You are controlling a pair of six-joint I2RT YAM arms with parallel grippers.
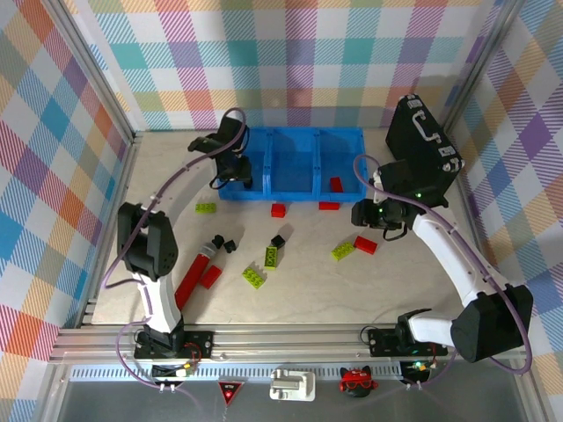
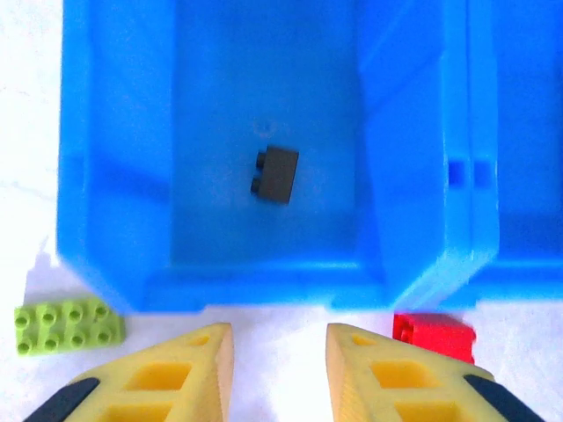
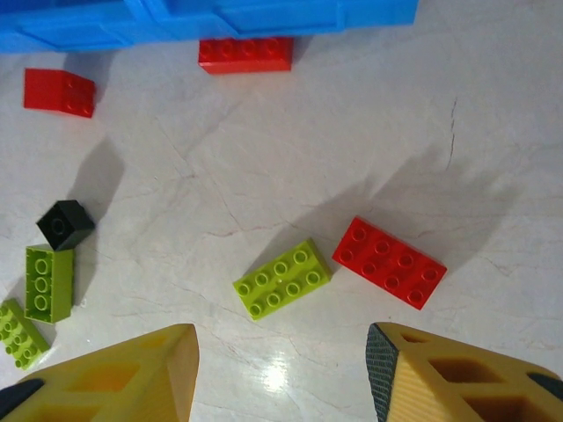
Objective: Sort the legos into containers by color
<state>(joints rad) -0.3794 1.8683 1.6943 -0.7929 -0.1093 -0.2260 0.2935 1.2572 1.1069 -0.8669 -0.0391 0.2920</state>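
Hovering at the front lip of the leftmost container (image 2: 114, 176), the left gripper (image 2: 277, 338) has its jaws narrowly parted with nothing between them. A black lego (image 2: 275, 174) lies on the bin floor straight ahead of the gap. I'd judge that drop finished, so the arm should rise clear of the lip before swinging away, minding the lime lego (image 2: 69, 325) outside one finger and the red lego (image 2: 434, 337) outside the other. The right gripper (image 3: 281, 338) hangs wide and empty. A red brick (image 3: 390, 262) sits ahead, off to one side of the gap, with a lime brick (image 3: 281, 279) just beside it and nearer centre. It should centre on the red one and close across its short sides.
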